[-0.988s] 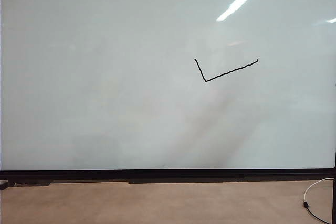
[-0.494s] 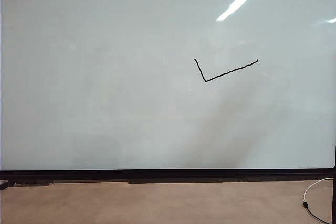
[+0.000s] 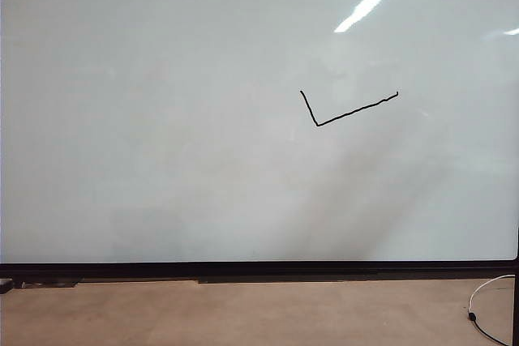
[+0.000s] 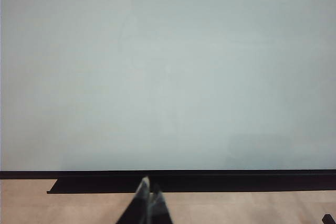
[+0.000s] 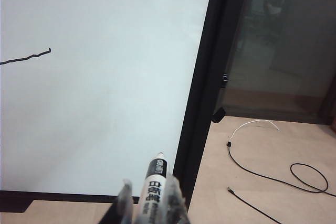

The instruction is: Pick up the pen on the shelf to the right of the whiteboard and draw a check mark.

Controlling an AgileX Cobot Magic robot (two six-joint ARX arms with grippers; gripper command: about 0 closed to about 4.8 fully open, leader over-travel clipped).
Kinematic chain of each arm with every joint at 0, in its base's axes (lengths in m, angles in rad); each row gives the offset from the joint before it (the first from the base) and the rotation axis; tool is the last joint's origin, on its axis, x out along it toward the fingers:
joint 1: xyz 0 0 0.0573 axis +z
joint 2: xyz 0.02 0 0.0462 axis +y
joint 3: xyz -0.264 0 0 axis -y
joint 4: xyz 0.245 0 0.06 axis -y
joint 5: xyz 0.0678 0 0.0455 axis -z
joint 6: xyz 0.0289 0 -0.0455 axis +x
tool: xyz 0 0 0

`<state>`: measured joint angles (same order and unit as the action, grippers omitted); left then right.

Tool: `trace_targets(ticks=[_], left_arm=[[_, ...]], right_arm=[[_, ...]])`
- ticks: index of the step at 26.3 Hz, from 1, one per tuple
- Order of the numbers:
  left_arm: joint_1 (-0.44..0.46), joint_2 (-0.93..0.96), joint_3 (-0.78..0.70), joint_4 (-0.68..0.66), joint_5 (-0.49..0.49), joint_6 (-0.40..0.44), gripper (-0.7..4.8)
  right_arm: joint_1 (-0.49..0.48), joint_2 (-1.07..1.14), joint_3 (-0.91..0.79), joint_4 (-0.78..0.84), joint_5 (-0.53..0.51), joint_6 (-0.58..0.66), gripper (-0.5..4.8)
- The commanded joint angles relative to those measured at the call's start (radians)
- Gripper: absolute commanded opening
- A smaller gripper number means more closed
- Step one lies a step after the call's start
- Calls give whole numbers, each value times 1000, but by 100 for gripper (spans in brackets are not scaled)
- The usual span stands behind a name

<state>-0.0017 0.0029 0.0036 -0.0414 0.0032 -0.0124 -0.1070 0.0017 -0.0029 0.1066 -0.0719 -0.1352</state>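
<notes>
Right claw (image 5: 149,195) grips the pen (image 5: 155,179) beside the whiteboard (image 5: 105,77)

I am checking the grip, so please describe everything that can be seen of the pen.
The pen is a slim white marker with black printed characters along its barrel. Only its front part shows in the right wrist view; the rear part is hidden. The right gripper is shut on it, fingers pressing both sides. It is held almost level, its end pointing at the whiteboard near the black frame, apart from the surface. Nothing else touches it.
</notes>
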Motion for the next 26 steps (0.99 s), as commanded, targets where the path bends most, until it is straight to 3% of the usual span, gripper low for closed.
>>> trace_targets(ticks=[1, 26], left_arm=[[0, 0, 3, 13, 0, 5, -4], [0, 0, 3, 13, 0, 5, -4]], right_arm=[[1, 0, 3, 22, 6, 34, -8], [1, 0, 3, 18, 6, 41, -8]])
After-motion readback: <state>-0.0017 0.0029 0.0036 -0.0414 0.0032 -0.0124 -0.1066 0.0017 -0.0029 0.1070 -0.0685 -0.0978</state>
